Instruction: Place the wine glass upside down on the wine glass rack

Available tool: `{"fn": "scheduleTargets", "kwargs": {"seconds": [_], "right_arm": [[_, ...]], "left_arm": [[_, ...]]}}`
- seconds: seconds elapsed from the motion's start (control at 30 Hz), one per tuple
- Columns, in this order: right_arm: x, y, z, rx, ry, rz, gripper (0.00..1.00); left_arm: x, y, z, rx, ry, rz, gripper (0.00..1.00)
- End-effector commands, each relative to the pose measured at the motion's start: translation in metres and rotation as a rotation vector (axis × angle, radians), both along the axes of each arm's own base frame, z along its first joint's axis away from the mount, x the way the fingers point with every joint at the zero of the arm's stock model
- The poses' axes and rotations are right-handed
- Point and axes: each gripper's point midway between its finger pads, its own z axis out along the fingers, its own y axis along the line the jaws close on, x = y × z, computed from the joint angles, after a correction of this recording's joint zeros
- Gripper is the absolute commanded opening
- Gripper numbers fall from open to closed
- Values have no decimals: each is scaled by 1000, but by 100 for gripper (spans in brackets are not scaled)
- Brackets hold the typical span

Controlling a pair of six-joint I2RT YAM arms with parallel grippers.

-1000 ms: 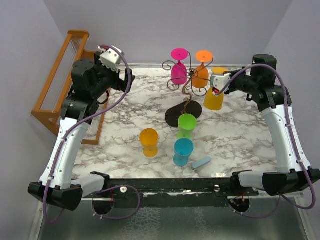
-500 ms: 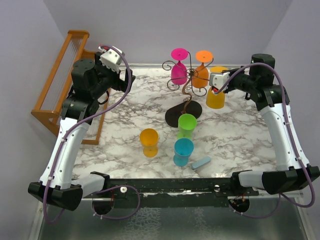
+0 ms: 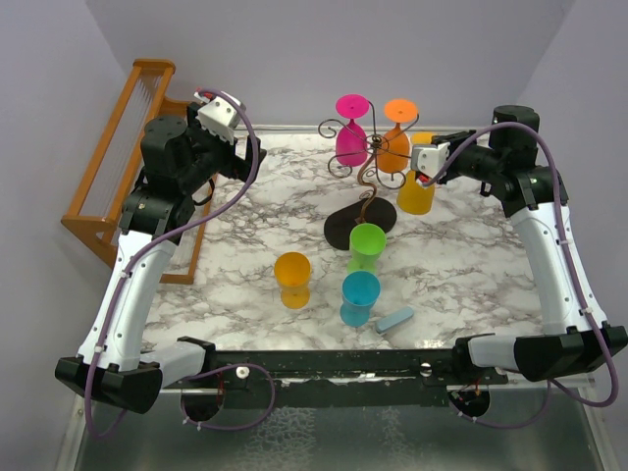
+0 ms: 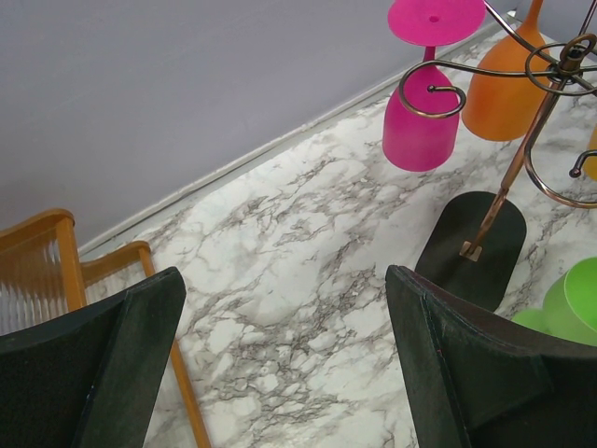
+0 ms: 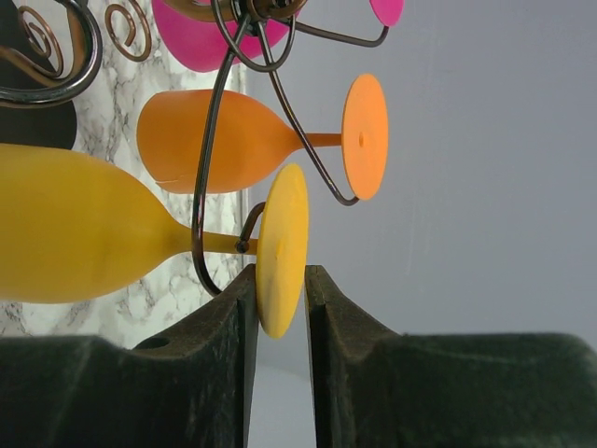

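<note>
While the top view reads from the arm bases outward, first comes a small light-blue block [image 3: 395, 318] on the marble desk [image 3: 471, 265]. Just behind it stands a teal glass [image 3: 359, 297], with an amber glass [image 3: 292, 280] to its left and a green glass [image 3: 367, 246] behind it. The green one sits just beside the black oval base of the wine glass rack [image 3: 371, 177].

Left end effector [image 4: 284, 280]: raised at left rear, near the wooden rack [image 3: 108, 167]. Its own wrist view shows the fingers, spread wide with nothing between them.

Two glasses hang bowl-down on the rack's far arms, a pink wine glass [image 3: 351, 137] and an orange wine glass [image 3: 394, 142].

A yellow wine glass [image 5: 84, 233] hangs bowl-down at the rack's right side. From above the stem is hidden; the right wrist view shows it lying in a wire curl.

Right end effector [image 5: 280, 273]: fingers narrow, flanking the rim of the yellow foot. I cannot tell whether they pinch it or merely stand against it.
</note>
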Motion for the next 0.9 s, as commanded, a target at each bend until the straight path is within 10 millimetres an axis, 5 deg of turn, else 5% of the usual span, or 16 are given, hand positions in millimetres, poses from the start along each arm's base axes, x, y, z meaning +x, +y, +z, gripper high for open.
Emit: {"fn": "scheduleTargets", "kwargs": {"seconds": [0.0, 0.87], "right_arm": [[-4, 8, 6, 41, 4, 37, 27], [-31, 37, 15, 146, 69, 198, 36]], "left_arm": [[-2, -1, 10, -6, -43, -21, 92], [-1, -3, -5, 8, -13, -34, 95]]}}
